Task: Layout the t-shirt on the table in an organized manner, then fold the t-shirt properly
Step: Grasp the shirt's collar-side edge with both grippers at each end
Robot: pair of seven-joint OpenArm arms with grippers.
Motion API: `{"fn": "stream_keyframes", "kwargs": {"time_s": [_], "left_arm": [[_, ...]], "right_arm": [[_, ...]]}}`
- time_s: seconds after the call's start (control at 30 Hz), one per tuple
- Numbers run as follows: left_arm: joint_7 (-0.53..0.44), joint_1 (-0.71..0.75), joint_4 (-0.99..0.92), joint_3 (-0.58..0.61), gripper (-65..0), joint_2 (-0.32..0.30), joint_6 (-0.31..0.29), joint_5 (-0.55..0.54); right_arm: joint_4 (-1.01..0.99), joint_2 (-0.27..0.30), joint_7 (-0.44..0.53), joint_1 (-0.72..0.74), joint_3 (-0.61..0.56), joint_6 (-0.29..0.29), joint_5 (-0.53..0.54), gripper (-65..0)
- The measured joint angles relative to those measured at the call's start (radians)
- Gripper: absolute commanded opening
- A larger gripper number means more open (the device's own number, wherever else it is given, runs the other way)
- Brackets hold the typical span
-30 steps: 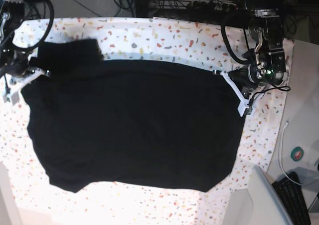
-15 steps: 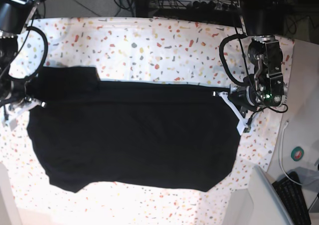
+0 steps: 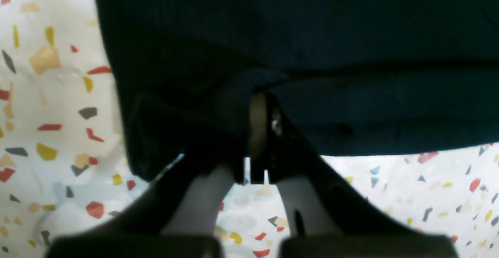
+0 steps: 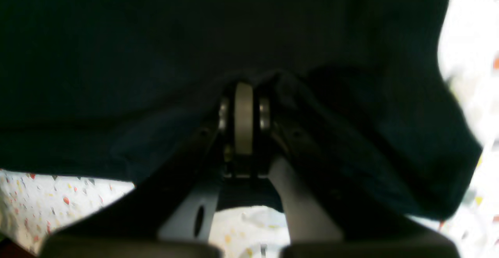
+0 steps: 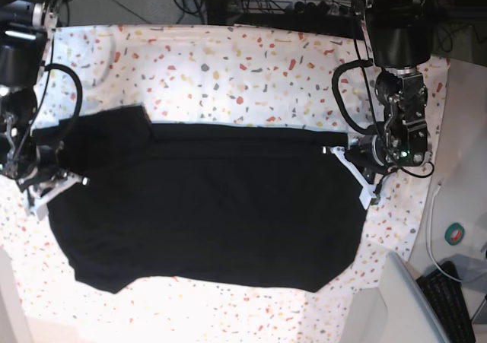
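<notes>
Across the middle of the table (image 5: 251,61), whose white covering is flecked with red, orange, yellow and grey, the black t-shirt (image 5: 213,206) lies spread wide and mostly flat in the base view, with speckled surface showing beyond it on every side. Its far edge runs as a fairly straight line between the two arms, and a squarish flap of black cloth, likely a sleeve, juts up at the far corner on that view's left. The near hem curves unevenly, dipping lowest toward the view's left. The left gripper (image 5: 340,150) sits at the shirt's far corner on the base view's right, its white fingers (image 5: 364,187) angling over the cloth's side edge. From the left wrist camera the left gripper (image 3: 259,106) has its jaws pressed together with a fold of the dark fabric pinched between them, the shirt's edge hanging just past the tips over the flecked table. The right gripper (image 5: 76,180) is at the opposite side edge, below the sleeve flap. The right wrist camera shows the right gripper (image 4: 243,94) likewise clamped tight on the cloth, which drapes over and around the fingertips and fills most of that view.
</notes>
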Motion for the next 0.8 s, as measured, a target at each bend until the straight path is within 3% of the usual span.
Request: {"fn": "stream_keyframes", "kwargs": {"time_s": [0.23, 0.73, 0.8], "left_arm": [[-0.003, -0.033, -0.016, -0.079, -65.0, 0.012, 0.0, -0.003], [-0.003, -0.084, -0.078, -0.083, -65.0, 0.019, 0.0, 0.001], [-0.003, -0.084, -0.078, -0.083, -46.9, 0.019, 0.0, 0.004]], "right_arm": [[-0.127, 0.038, 0.059, 0.046, -0.006, 0.001, 0.0, -65.0], [-0.135, 0.029, 0.069, 0.056, -0.007, 0.001, 0.0, -65.0], [-0.135, 0.027, 0.07, 0.058, -0.003, 0.0, 0.0, -52.4]]}}
